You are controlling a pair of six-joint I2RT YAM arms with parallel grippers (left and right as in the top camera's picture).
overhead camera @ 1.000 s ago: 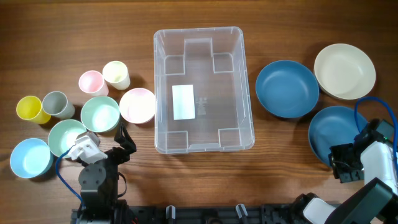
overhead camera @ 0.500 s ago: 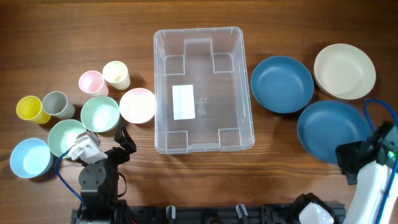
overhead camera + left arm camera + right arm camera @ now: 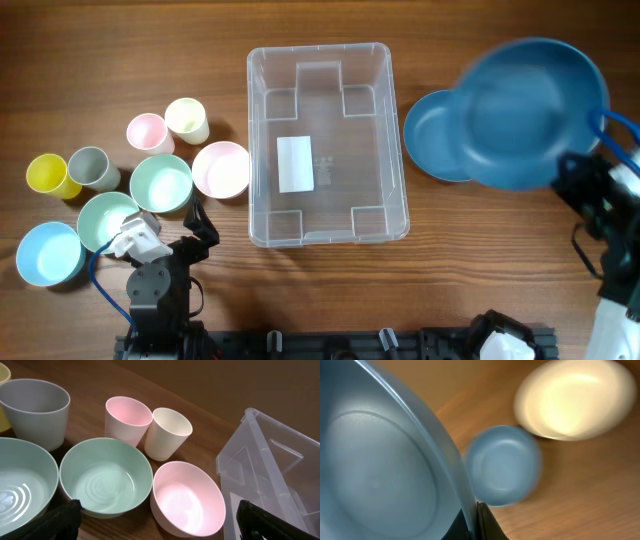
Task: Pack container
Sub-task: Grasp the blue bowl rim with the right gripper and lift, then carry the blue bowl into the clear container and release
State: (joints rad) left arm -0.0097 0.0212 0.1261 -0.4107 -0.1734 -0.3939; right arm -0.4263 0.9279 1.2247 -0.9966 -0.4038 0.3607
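The container [image 3: 350, 170] sits empty, centred on the worktop [image 3: 450, 280]. At its 3 o'clock the right tool [image 3: 585, 175], clamped on a blue bowl [image 3: 520, 110], has just lifted it, ready for packing; the left tool [image 3: 168, 232] gapes empty at 7 o'clock.

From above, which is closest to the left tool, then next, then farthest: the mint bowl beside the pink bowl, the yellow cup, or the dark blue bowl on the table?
From the left tool:
1. Mint green round plastic bowl, just ahead of it.
2. Yellow plastic cup, at the far left.
3. Dark blue round bowl on the table, across on the right side.
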